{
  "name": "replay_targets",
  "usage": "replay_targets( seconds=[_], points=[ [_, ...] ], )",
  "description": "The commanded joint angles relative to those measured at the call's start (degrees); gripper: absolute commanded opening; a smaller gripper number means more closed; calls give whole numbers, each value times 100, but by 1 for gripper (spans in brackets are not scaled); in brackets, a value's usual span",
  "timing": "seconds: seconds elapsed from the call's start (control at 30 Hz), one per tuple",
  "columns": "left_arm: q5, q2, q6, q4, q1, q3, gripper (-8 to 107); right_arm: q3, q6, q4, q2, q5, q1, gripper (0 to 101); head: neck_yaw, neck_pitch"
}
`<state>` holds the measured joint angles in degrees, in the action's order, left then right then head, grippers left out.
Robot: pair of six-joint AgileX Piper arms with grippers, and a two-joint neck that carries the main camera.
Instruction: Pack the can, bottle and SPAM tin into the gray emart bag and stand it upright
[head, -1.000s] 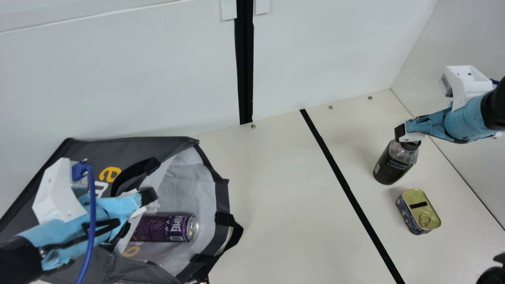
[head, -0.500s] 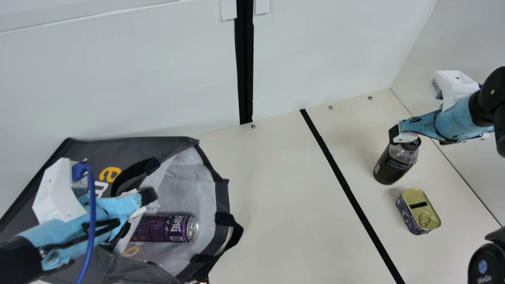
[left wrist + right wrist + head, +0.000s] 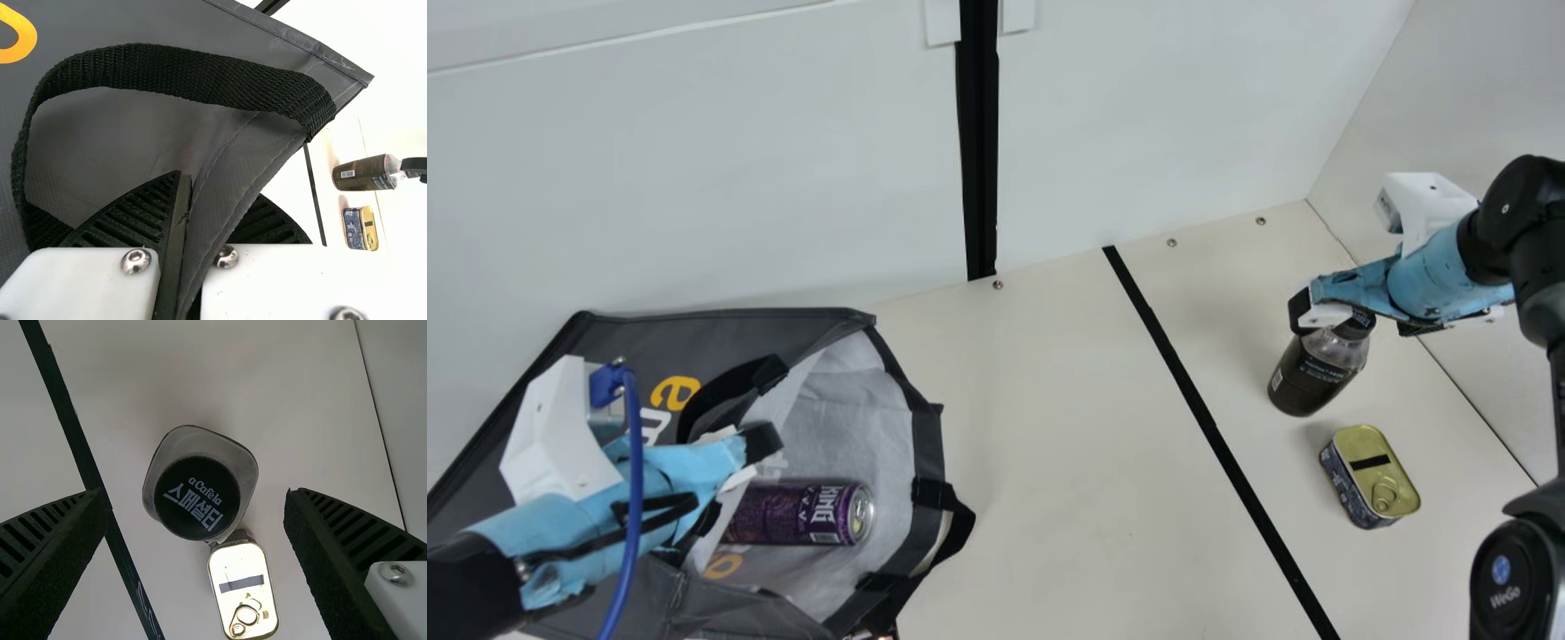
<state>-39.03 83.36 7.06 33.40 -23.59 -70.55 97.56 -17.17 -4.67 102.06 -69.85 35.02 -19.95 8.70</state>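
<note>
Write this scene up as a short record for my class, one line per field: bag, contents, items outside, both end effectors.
Bag: gray emart bag, lying down, mouth open
Inside: purple can, on its side
Outside: black-capped bottle, upright; SPAM tin near it
Left end effector: closed on bag's edge
Right end effector: open, at bottle's top

We could pass over open table (image 3: 1049, 427) between bag (image 3: 725, 340) and bottle (image 3: 1307, 378), but the tin (image 3: 1369, 480) obstructs room near the bottle.
</note>
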Motion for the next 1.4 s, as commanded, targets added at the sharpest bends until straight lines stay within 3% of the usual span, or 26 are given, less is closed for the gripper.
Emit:
replay_targets(
  seconds=[0.0,0.07,0.53,1.07,1.37],
  points=[
    [0,0,0,0,0,0,-8,14,0,33,24,-6,-6,95,-5,130],
    [0,0,0,0,0,0,-8,34,3,58,60,-6,-23,95,-5,130],
    [0,0,0,0,0,0,-8,120,-24,65,217,-6,-24,1,-5,130],
    [0,0,0,0,0,0,-8,194,-396,-323,-4,-6,-26,0,-5,130],
    [0,0,0,0,0,0,-8,9,-677,-459,-377,-6,-199,0,-5,130]
  ],
)
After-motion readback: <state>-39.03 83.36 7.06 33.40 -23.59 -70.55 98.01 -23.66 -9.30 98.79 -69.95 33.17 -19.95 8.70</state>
